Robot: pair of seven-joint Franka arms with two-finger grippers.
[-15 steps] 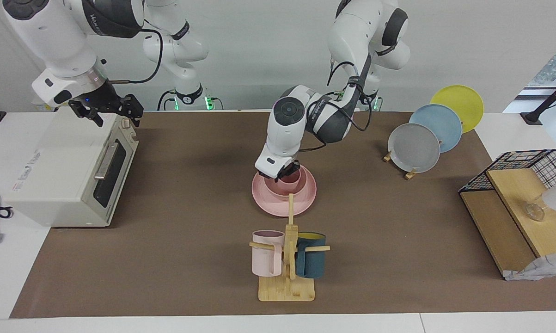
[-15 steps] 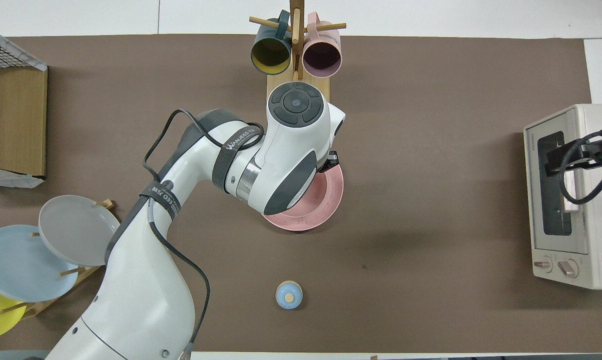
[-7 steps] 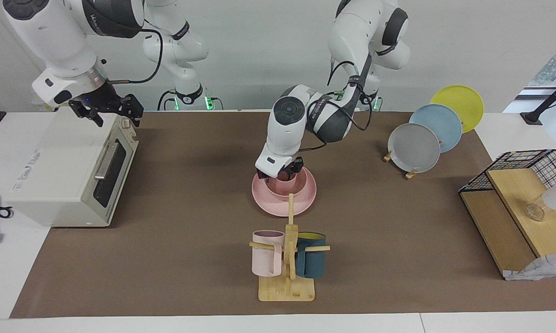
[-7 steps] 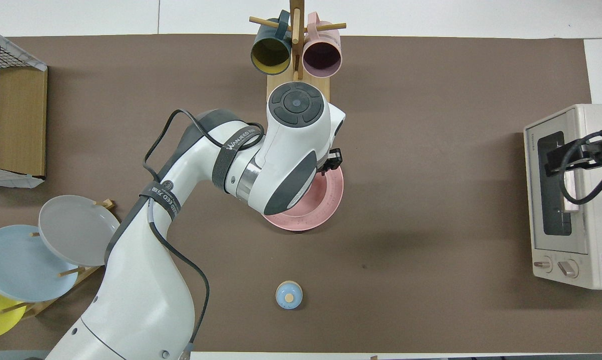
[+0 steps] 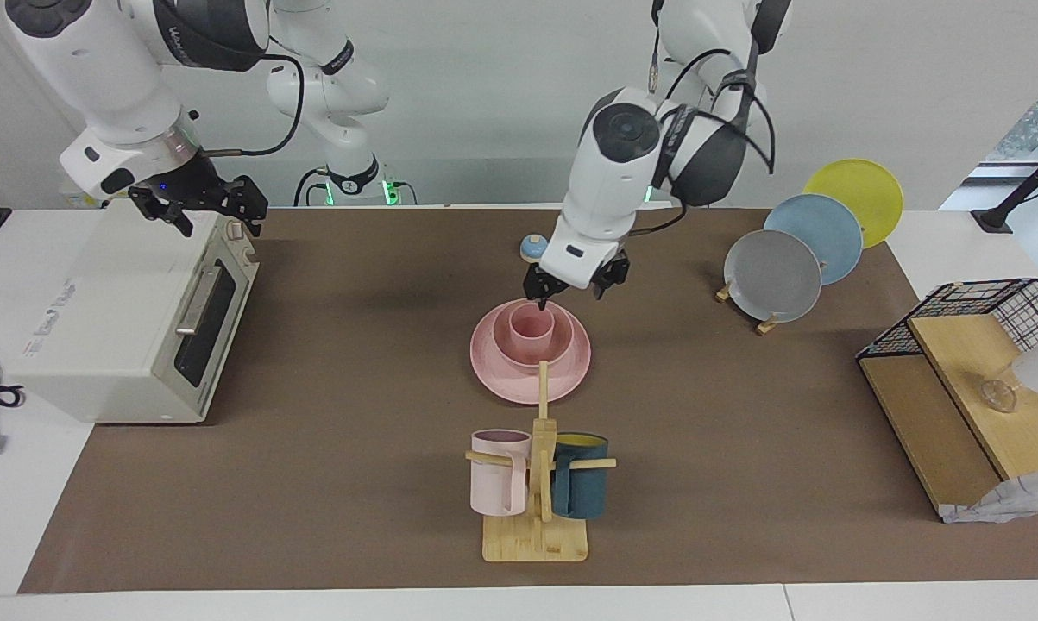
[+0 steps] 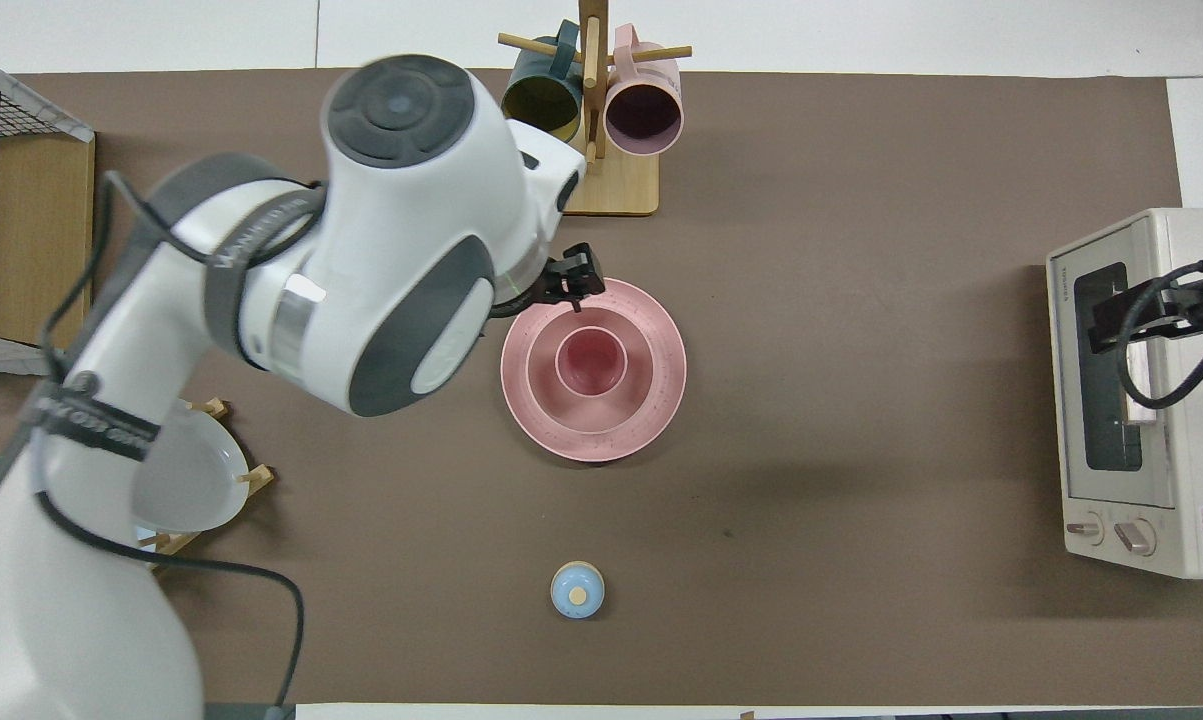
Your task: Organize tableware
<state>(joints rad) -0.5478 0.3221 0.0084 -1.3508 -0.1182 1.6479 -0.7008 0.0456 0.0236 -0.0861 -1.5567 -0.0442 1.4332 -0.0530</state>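
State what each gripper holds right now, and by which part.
Nothing is held. The left gripper hangs open and empty above the cup nested in the bowl. The right gripper waits empty over the toaster oven.

- one wide flat matte pink plate
- one rounded matte pink bowl
- one small tapered matte pink cup
- two handled mugs, a pale pink mug and a dark teal mug
- three racked round plates: grey plate, blue plate, yellow plate
- one white toaster oven
- one small blue round knob
- two robot arms
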